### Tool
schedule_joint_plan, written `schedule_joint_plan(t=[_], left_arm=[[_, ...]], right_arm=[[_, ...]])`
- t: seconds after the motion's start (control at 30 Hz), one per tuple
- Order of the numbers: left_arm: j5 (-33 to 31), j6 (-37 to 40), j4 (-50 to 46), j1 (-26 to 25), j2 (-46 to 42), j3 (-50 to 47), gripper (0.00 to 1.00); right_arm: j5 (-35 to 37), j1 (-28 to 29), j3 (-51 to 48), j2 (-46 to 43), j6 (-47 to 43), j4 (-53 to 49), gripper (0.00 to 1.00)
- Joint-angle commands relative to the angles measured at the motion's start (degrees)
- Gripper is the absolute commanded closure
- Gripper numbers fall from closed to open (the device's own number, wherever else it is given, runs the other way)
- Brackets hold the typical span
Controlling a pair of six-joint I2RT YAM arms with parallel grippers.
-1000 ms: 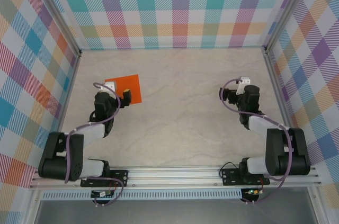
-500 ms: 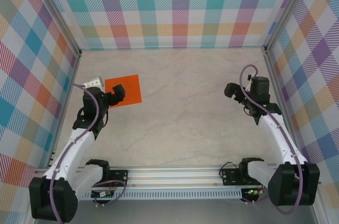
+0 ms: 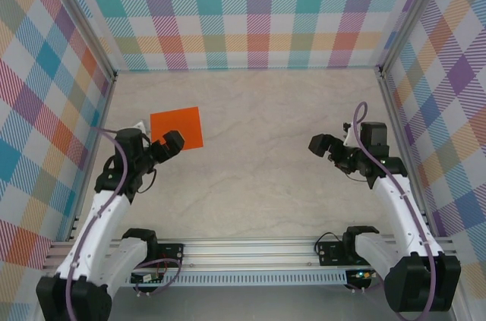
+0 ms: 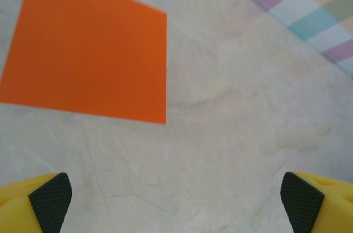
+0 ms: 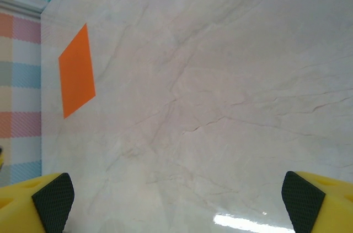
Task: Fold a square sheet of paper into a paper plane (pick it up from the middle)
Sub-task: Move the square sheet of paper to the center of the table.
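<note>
Lower the wide-spread left gripper [image 3: 168,144] onto the middle of the flat, unfolded paper [image 3: 176,129] lying just beyond it at the far left of the table [image 3: 258,177], press lightly to buckle a ridge before pinching, and hold the equally spread right gripper [image 3: 319,144] well clear.

In the left wrist view we lose two corners of the square sheet of paper [image 4: 94,51], one past the top edge and one past the left edge. The left gripper [image 4: 175,202], nearer the camera than the sheet, is cut by the bottom edge down to two yellow finger ends with black pads. From the top view that gripper covers the sheet's near edge toward its left corner, so we cannot tell whether it touches the paper, and in the right wrist view the right gripper [image 5: 176,197], well apart from the sheet, is likewise cropped to two padded tips.
</note>
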Motion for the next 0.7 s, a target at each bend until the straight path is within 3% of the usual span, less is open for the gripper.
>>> schedule_joint_plan(t=[0.0,0.17,0.33,0.67], left_arm=[[6.0,0.9,-5.6,0.6,5.5,4.1,0.0],[4.3,1.4,-7.1,-0.7,16.1,10.4,0.0],[-2.2,0.6,-7.8,-1.2,29.8,18.0,0.0],[-4.7,-0.8,-12.8,-1.5,59.3,41.3,0.0]], right_arm=[[-7.8,0.3,0.0,0.9,-2.0,-1.3,0.0],[-8.7,0.4,0.0,4.5,-3.5,-1.7,0.0],[-10.6,0.6,-1.5,6.7,-2.6,1.4,0.0],[-13.9,2.5,0.9,17.1,-3.3,6.9,0.0]])
